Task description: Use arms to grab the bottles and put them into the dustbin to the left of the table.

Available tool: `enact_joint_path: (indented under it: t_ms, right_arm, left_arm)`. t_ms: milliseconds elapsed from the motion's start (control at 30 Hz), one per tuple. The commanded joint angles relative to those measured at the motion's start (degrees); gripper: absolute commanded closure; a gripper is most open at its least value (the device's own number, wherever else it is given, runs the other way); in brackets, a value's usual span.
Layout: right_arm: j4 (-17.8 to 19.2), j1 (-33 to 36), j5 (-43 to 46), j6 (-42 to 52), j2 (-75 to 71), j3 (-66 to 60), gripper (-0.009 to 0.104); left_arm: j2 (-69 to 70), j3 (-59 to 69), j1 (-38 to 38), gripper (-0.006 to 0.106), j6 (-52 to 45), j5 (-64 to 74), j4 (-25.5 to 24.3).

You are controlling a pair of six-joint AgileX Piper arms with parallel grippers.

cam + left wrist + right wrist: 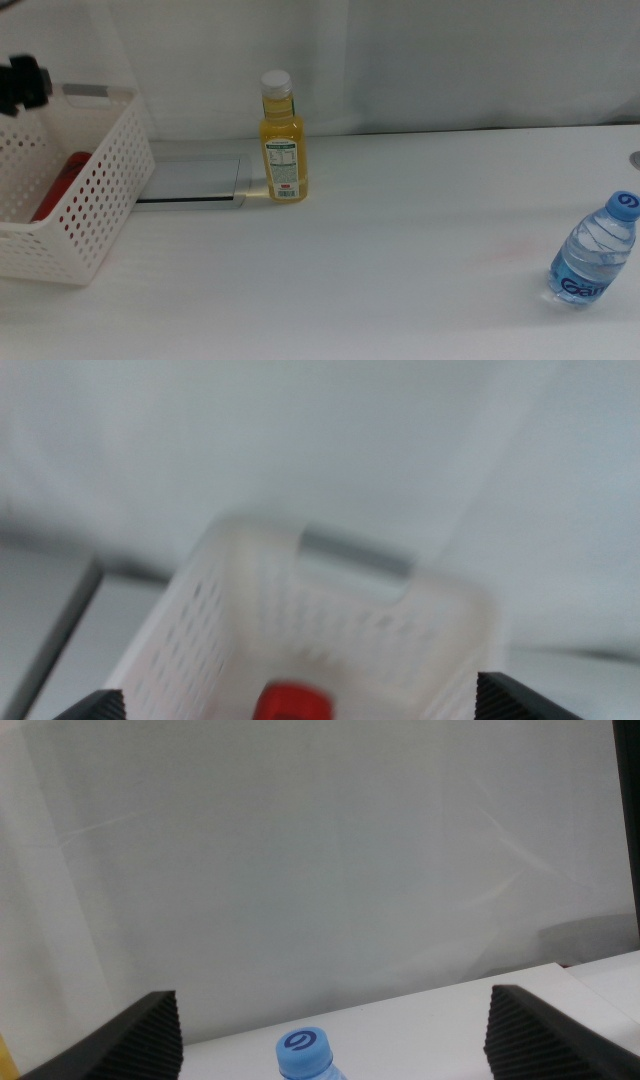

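The red cola can [62, 185] lies inside the white perforated dustbin [95, 215] at the table's left end. It also shows in the blurred left wrist view [292, 702], inside the dustbin [200, 620]. My left gripper [22, 82] hangs above the dustbin, jaws wide apart and empty. The orange juice bottle [282, 140] with a white cap stands upright at the back middle. The small water bottle [595, 252] with a blue cap stands at the right. My right gripper [332, 1025] is open and empty, with the water bottle's cap [305, 1050] just ahead between its jaws.
A flat grey panel [190, 180] lies in the white table [400, 270] between the dustbin and the juice bottle. A grey tab [90, 91] sits on the dustbin's far rim. A white curtain backs the table.
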State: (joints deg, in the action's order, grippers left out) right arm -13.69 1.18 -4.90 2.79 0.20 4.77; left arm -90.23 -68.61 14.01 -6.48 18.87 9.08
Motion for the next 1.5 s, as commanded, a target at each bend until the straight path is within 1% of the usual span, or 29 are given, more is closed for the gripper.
enact_joint_path:
  t_ms: [0,133,200,300,433,500,600,767,933,1067,1233,1300,1367,1467]
  right_arm:
    - [0.06,0.06,0.57,0.20,-1.36,-0.36,0.013]
    - [0.06,0.06,0.57,0.20,-1.36,-0.36,0.013]
    - [0.06,0.06,0.57,0.20,-1.36,-0.36,0.013]
    - [0.06,0.06,0.57,0.20,-1.36,-0.36,0.013]
    - [0.06,0.06,0.57,0.20,-1.36,-0.36,0.013]
    - [0.06,0.06,0.57,0.20,-1.36,-0.36,0.013]
    - [0.06,0.06,0.57,0.20,-1.36,-0.36,0.013]
    - [0.06,0.06,0.57,0.20,-1.36,-0.36,0.013]
    - [0.06,0.06,0.57,0.20,-1.36,-0.36,0.013]
    - [0.06,0.06,0.57,0.20,-1.36,-0.36,0.013]
    - [0.06,0.06,0.57,0.20,-1.36,-0.36,0.013]
    - [0.06,0.06,0.57,0.20,-1.36,-0.36,0.013]
    - [0.06,0.06,0.57,0.20,-1.36,-0.36,0.013]
    - [0.06,0.06,0.57,0.20,-1.36,-0.36,0.013]
  left_arm:
    - [5.44,-0.34,-1.65,0.010,-0.34,0.72,0.82]
    - [13.42,-0.34,-4.93,0.010,-2.54,2.96,0.43]
    - [18.98,-0.08,-7.73,0.010,-4.30,5.66,0.43]
    - [24.59,2.99,-11.26,0.010,-5.69,4.88,0.43]
    - [31.82,11.18,-16.58,0.010,-5.45,3.16,0.84]
    - [38.26,19.61,-21.05,0.010,-4.69,3.16,0.84]
    - [42.78,26.02,-24.23,0.010,-4.69,1.55,0.84]
    - [46.75,39.20,-29.40,0.010,-4.11,-11.14,0.84]
    - [44.43,48.21,-33.18,0.010,-0.96,-24.99,0.84]
    - [39.36,50.90,-33.99,0.010,0.09,-34.46,0.84]
    - [29.66,51.14,-33.99,0.010,2.71,-46.28,0.30]
    - [22.37,51.14,-33.99,0.010,3.80,-52.30,0.18]
    - [17.77,51.14,-33.99,0.010,4.63,-55.81,-1.68]
    - [11.15,51.14,-33.99,0.010,9.17,-62.03,-8.15]
